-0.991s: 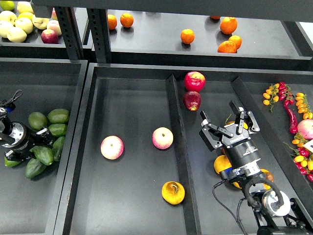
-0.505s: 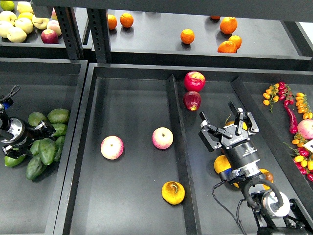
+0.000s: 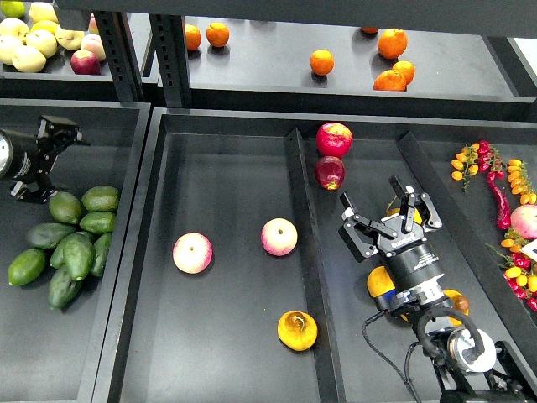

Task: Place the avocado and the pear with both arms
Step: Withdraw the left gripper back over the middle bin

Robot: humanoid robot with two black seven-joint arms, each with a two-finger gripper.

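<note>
The pear [image 3: 297,330], golden yellow-orange with a brown dimple, lies alone at the front of the middle tray [image 3: 226,168]. The dark green avocado [image 3: 78,256] lies in a pile of avocados in the left tray. My left gripper [image 3: 65,133] hangs above and behind that pile, apart from it; it looks open and empty. My right gripper [image 3: 379,201] is open and empty over the right tray, above a yellow fruit [image 3: 403,215] and to the right of the pear.
Two pink-yellow apples [image 3: 192,253] [image 3: 278,237] lie in the middle tray. Two red apples [image 3: 333,138] lie at the back of the right tray, and yellow-orange fruits [image 3: 380,281] lie under my right arm. Peppers and small tomatoes [image 3: 495,189] are at far right. Oranges [image 3: 321,62] sit on the back shelf.
My left gripper has risen out of the avocado pile and moved back, leaving the avocados lying in the tray. My right gripper has barely moved.
</note>
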